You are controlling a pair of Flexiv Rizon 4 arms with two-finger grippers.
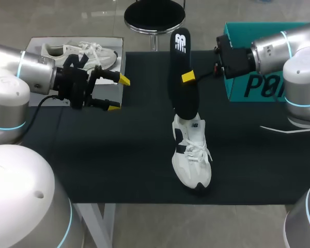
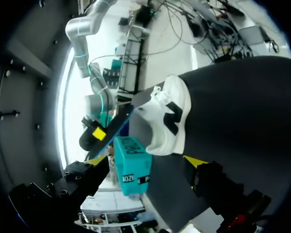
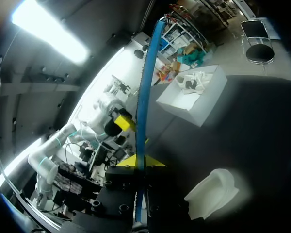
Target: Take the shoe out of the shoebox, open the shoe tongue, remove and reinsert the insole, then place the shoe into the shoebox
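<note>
A white shoe [image 1: 191, 157] stands on the black mat [image 1: 119, 150], toe toward the front edge. A long black insole [image 1: 180, 67] is in the air above and behind it, wholly out of the shoe. My right gripper [image 1: 188, 77] is shut on the insole's middle; in the right wrist view the insole [image 3: 144, 92] runs edge-on between its fingers [image 3: 140, 160], with the shoe [image 3: 211, 191] beside them. My left gripper [image 1: 118, 93] hangs open over the mat's left part, apart from the shoe. Ahead of its empty fingers [image 2: 145, 160] are the shoe [image 2: 167, 119] and the insole [image 2: 106, 128].
An open white shoebox [image 1: 77, 39] with a second white shoe [image 1: 80, 51] sits at the back left, seen also as the shoebox [image 3: 203, 104] in the right wrist view. A teal box [image 1: 253, 85] stands at the back right, behind my right arm.
</note>
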